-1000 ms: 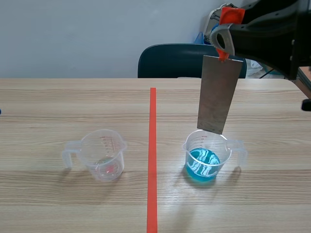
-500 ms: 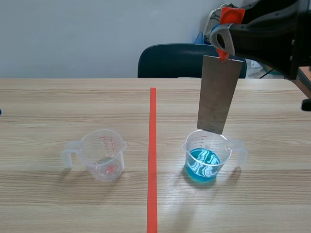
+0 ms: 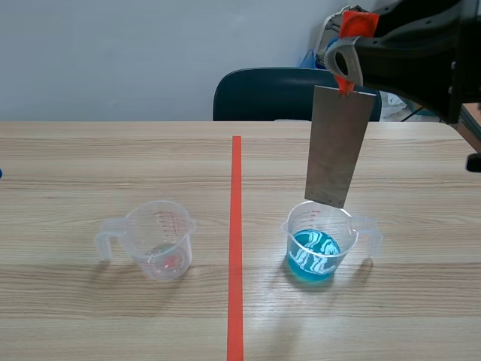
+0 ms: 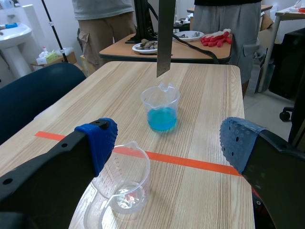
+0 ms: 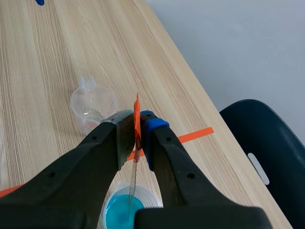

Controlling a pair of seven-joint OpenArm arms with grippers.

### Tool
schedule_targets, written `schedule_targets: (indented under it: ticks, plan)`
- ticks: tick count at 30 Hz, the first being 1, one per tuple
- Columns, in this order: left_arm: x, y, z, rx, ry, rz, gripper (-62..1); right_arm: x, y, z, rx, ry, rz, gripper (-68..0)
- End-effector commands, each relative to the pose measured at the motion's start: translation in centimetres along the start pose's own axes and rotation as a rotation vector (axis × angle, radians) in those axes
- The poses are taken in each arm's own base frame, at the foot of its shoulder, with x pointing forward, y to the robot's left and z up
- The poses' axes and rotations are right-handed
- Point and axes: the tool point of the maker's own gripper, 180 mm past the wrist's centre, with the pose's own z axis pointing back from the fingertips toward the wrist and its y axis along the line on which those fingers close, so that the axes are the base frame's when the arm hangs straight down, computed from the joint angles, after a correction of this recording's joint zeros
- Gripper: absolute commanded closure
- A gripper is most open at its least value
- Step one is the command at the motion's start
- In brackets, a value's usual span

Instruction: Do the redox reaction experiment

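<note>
A grey metal plate with an orange tab at its top hangs upright from my right gripper, which is shut on that tab. The plate's lower edge hovers just above a clear cup of blue liquid right of the red tape line. Seen edge-on, the plate points down into that blue cup in the right wrist view. An almost empty clear cup stands left of the line. My left gripper is open off to the left of the empty cup, and the blue cup lies ahead under the plate.
A dark blue chair stands behind the table's far edge. In the left wrist view, people stand by another table holding a plate of objects and red gloves. A red tape line runs down the table's middle.
</note>
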Motion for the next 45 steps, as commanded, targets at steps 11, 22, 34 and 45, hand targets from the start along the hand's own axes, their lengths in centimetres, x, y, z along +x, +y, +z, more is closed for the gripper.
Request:
schedule_targets:
  ticks: [11, 22, 34, 45]
  plan:
    - [0.9, 0.4, -0.3, 0.004, -0.034, -0.013, -46.9, 1.1, 0.0, 0.1, 0.007, -0.03, 0.019, -0.8]
    - [0.5, 0.4, -0.3, 0.005, -0.012, -0.012, -46.9, 1.5, 0.8, -0.6, 0.046, -0.049, 0.021, -0.8]
    - [0.5, 0.4, -0.3, 0.005, -0.012, -0.012, -46.9, 3.6, 2.3, -2.6, 0.142, -0.115, 0.076, -0.8]
    - [0.5, 0.4, -0.3, 0.005, -0.012, -0.013, -46.9, 4.6, 3.3, -5.1, 0.229, -0.178, 0.062, -0.8]
